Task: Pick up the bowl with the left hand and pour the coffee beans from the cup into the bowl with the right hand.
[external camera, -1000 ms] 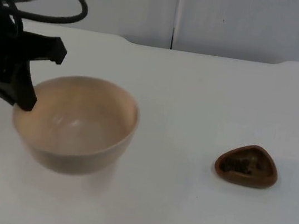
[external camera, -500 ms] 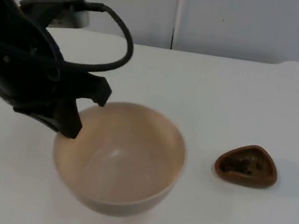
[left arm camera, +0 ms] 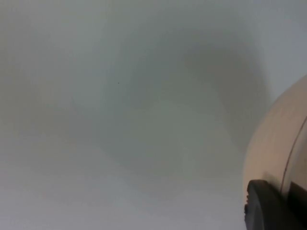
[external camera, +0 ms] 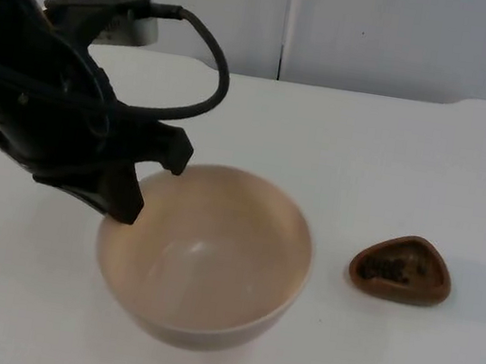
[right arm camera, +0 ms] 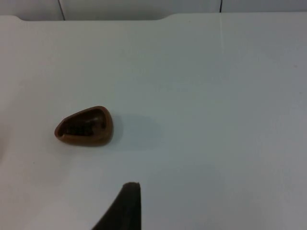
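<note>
Surface (external camera: pixel 385 148), white, carries little. Bowl (external camera: pixel 204 259), the biggest thing on it, has travelled from left of frame to lower centre over the last second, its drift now slowing; it looks lifted. Left gripper (external camera: pixel 126 197) has its fingers pinching the bowl's upper-left rim. Cup (external camera: pixel 401 268), small and brown with beans inside, sits untouched at right. Right gripper (right arm camera: pixel 122 211) waits short of it; its fingers' state I cannot tell. Pouring looks next.
</note>
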Controlling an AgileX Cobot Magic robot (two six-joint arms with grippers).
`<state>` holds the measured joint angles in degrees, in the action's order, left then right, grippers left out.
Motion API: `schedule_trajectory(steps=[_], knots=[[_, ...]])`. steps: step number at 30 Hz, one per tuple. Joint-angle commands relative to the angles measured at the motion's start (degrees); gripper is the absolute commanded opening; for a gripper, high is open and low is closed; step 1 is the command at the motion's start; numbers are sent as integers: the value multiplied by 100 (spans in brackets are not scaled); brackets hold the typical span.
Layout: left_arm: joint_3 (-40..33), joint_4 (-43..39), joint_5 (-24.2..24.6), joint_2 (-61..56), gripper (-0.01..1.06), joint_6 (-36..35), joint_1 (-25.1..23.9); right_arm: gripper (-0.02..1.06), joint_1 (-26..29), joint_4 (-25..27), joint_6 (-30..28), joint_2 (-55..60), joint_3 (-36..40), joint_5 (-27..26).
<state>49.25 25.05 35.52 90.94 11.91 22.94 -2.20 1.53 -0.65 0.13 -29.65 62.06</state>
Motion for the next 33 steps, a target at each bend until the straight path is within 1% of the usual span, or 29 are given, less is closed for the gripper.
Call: schedule_trajectory(steps=[1, 22, 29, 33], knots=[[-11, 153, -18, -64, 0, -37, 35, 105, 28, 15, -19, -13, 10, -42], [-11, 132, -29, -64, 0, -37, 35, 105, 28, 15, -19, -13, 10, -42], [13, 134, -29, -64, 0, -37, 35, 105, 28, 15, -106, -13, -14, -78], [13, 134, -29, -64, 0, -37, 35, 105, 28, 26, -106, 497, -229, -244]])
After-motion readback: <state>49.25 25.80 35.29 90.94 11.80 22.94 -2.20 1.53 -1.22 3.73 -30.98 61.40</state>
